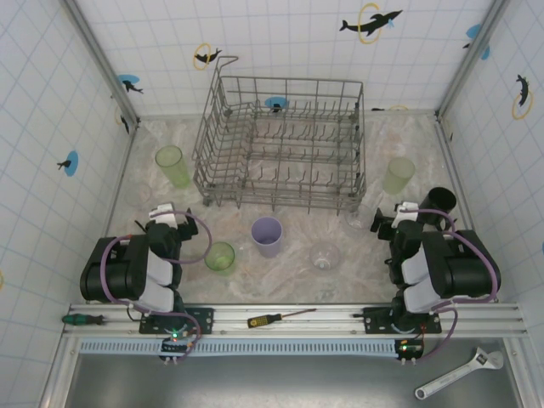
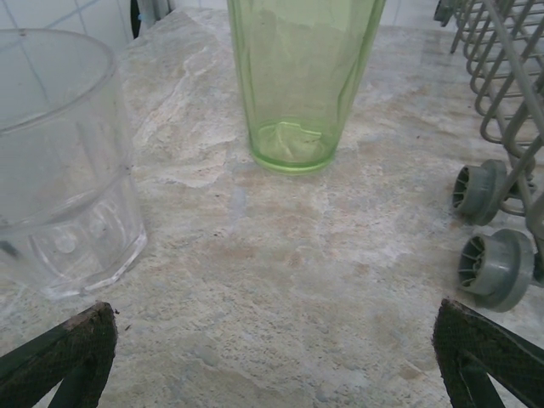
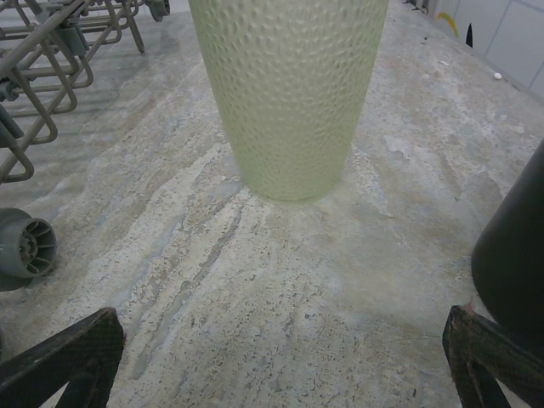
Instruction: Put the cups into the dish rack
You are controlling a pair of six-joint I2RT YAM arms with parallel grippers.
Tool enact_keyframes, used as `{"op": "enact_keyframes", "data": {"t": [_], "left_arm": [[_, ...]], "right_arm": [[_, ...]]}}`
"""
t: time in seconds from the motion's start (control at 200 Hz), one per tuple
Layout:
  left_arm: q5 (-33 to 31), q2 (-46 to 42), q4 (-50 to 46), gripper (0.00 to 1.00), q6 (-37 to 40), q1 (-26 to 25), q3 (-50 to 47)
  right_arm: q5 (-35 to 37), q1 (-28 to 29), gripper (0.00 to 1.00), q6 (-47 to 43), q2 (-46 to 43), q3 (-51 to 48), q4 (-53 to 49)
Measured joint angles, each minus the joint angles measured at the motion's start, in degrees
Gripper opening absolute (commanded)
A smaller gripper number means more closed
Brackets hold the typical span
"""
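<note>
Jaws wide (both); cups (image 1: pixel 267 235) outside rack (image 1: pixel 280 183).

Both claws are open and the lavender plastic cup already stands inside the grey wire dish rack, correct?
No. The lavender plastic cup stands on the table in front of the grey wire dish rack, not inside it; the top external view shows this. The left claw and right claw are open, as stated.
</note>
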Motion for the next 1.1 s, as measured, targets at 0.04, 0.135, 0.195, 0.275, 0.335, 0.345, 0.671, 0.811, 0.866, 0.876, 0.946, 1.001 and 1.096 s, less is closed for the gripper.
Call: {"op": "enact_keyframes", "data": {"t": [0.04,0.135,0.195,0.275,0.335,0.345,0.671,0.811,0.866,0.876,0.946,1.001,1.096], "left_arm": [[-0.68,-0.33,-1.07,0.98,-0.20,-0.04,0.37],[-2.27,-1.49,-4.81,0.98,-0.79,-0.20,2.60],[-3.41,-1.77,-7.21,0.98,-0.96,-0.66,4.74],[-5.75,-1.77,-10.03,0.98,-1.16,-1.46,7.23],[-7.65,-1.97,-12.02,0.98,-1.42,-1.88,8.44],[-8.00,-2.08,-12.48,0.98,-1.49,-1.92,8.59],[-15.17,-10.25,-21.53,0.98,-6.01,-1.99,11.67],[-16.48,-11.15,-26.03,0.98,-8.24,-1.99,16.57],[-16.90,-11.28,-28.30,0.98,-9.16,-2.03,18.80],[-16.98,-11.32,-28.63,0.98,-9.40,-2.03,19.04],[-17.59,-11.96,-31.95,0.98,-11.15,-2.34,20.98],[-18.14,-12.48,-34.86,0.98,-12.61,-2.67,22.43],[-19.32,-13.29,-40.89,0.98,-15.21,-3.08,25.81]], "right_arm": [[0.55,0.22,1.00,-0.07,-0.07,0.00,0.00],[1.92,0.66,1.00,-0.07,-0.81,0.00,-0.13],[3.21,0.98,1.00,-0.04,-1.75,-0.02,-0.57],[5.09,1.73,1.00,-0.11,-3.19,0.00,-1.73],[7.37,2.99,1.00,-0.46,-4.44,0.11,-3.37],[7.85,3.32,1.00,-0.55,-4.68,0.13,-3.69],[15.98,8.35,1.00,0.17,-12.98,7.65,-20.85],[18.27,8.35,1.00,3.56,-16.72,10.32,-28.96],[19.08,8.33,1.00,4.61,-17.84,11.19,-31.98],[19.15,8.33,1.00,4.83,-18.12,11.45,-32.87],[19.67,8.24,1.00,6.19,-19.39,13.16,-37.57],[20.02,8.07,1.00,7.28,-20.26,14.84,-41.05],[20.06,7.30,1.00,9.07,-21.66,18.01,-47.30]]}}
